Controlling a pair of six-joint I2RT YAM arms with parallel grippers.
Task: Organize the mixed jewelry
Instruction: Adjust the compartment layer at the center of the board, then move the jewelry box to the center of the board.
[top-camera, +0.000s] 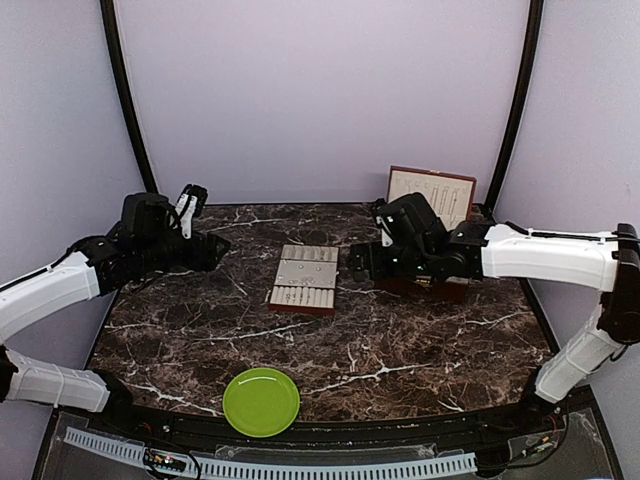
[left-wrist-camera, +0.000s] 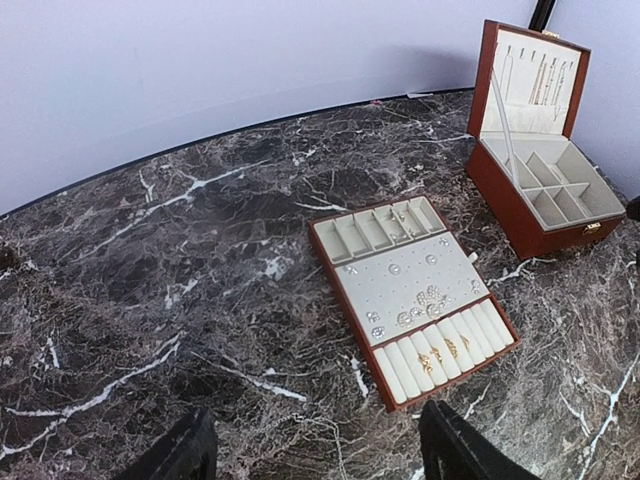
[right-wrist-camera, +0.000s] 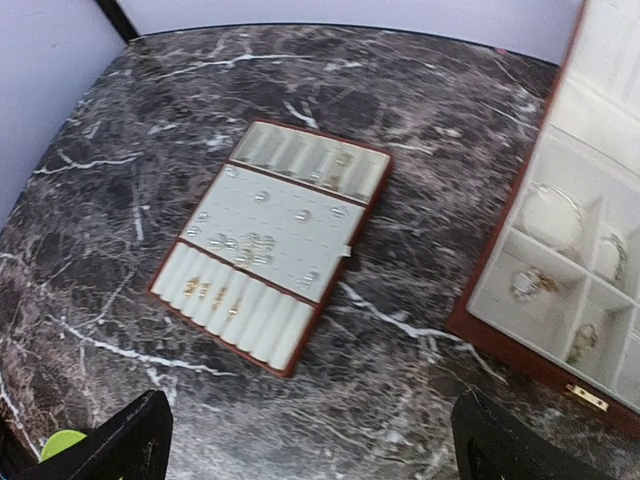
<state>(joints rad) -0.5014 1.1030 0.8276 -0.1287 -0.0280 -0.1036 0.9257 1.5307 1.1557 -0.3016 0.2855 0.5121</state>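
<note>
- The mixed jewelry lies mostly as a small silvery cluster on the flat middle panel of the cream-lined tray. Single studs are scattered around the cluster, and a few gold-toned bits sit in the ring rolls at one end.
- More pieces rest in the compartments of the open box, and thin chains hang in its lid.
- The pieces look tiny, light, hard and probably slippery, while the chains are likely limp and quick to tangle. Pieces that touch in the cluster may lift together.
- The best hold is probably a fingertip pinch from straight above on a piece at the rim of the cluster, not its middle.
- The left gripper is spread wide and holds nothing. It hovers well apart from the tray.
- The right gripper is likewise spread and empty, between the tray and the box.
- The tray's low rim and dividers could catch a finger that sweeps in sideways.
- Bare marble surface surrounds the tray. The green plate sits near the front edge, well apart.
</note>
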